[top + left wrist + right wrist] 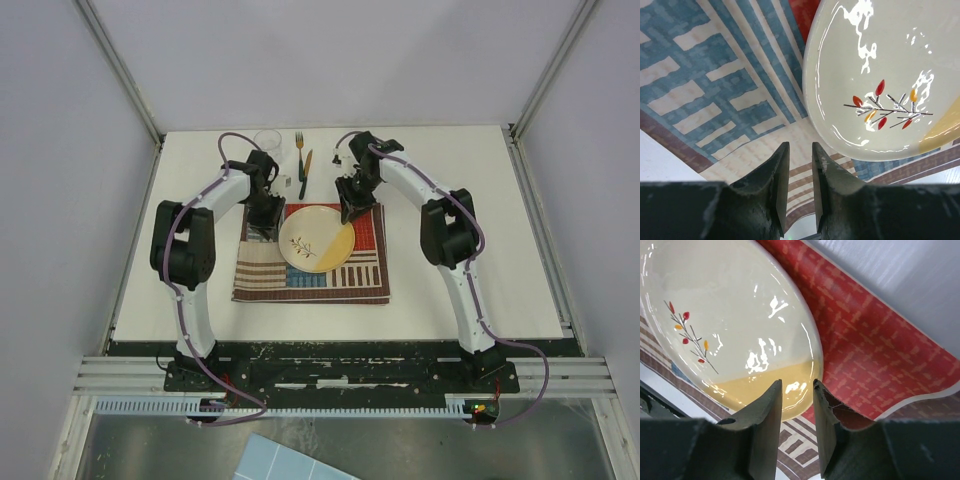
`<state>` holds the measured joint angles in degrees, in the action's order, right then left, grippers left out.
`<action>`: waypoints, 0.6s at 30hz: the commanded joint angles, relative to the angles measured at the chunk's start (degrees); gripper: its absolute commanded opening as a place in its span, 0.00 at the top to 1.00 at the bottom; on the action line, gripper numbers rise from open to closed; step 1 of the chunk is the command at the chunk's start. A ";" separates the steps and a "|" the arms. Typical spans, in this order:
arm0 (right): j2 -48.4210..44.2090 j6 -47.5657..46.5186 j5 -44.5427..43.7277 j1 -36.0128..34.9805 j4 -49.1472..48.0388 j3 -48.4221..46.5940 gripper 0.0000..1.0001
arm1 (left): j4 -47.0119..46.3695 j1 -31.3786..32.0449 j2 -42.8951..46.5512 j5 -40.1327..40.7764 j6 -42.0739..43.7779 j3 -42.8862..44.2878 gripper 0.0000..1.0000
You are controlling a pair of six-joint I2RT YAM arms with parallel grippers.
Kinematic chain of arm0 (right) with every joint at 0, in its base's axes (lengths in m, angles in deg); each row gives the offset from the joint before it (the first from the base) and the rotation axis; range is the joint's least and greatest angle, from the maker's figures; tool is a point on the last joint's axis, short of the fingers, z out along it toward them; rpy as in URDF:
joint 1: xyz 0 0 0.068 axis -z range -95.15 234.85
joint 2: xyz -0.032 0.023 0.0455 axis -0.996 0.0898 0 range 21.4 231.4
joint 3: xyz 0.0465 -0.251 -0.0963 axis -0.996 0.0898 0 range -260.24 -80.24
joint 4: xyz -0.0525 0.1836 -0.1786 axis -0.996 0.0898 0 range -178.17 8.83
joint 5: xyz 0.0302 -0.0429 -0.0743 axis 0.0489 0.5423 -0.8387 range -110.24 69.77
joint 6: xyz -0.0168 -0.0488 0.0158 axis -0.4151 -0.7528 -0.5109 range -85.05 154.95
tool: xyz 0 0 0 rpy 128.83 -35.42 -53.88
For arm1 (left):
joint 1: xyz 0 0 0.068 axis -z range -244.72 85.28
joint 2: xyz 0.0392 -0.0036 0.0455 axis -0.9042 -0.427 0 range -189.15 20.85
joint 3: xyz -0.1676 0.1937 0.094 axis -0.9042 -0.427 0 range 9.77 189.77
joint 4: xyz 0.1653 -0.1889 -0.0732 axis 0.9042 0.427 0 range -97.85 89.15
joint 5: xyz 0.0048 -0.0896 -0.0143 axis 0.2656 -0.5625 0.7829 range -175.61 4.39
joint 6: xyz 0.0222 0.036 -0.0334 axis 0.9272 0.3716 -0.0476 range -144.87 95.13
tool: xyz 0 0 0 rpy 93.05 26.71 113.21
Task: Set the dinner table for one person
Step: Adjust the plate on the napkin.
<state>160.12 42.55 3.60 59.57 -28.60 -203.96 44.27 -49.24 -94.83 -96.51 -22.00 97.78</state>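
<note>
The white bench [520, 280] spans the cell, with a striped placemat [312, 282] at its middle and 1 plate [317, 240] on that. The left fingers [784, 157] stand slightly apart, empty, beside the plate's rim. The right fingers [774, 397] do likewise at its yellow edge. A glass [267, 142], fork [298, 145] and knife [305, 172] lie behind.

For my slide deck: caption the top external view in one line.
Left gripper and right gripper, jaws slightly open, flank a cream plate on a patchwork placemat; fork, knife, glass beyond.
</note>
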 commanded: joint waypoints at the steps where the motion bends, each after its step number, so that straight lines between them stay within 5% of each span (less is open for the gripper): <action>1: -2.26 -2.12 -2.38 1.11 0.29 -2.32 0.61 | -1.30 0.53 2.17 -1.90 -2.55 2.49 0.68; 18: 3.07 -2.94 -1.43 2.74 2.34 -7.63 0.60 | -5.09 1.51 -3.80 -1.74 -4.40 4.48 0.56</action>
<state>163.05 40.62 1.94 62.00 -26.81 -208.40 41.41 -48.19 -96.81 -96.73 -24.40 99.77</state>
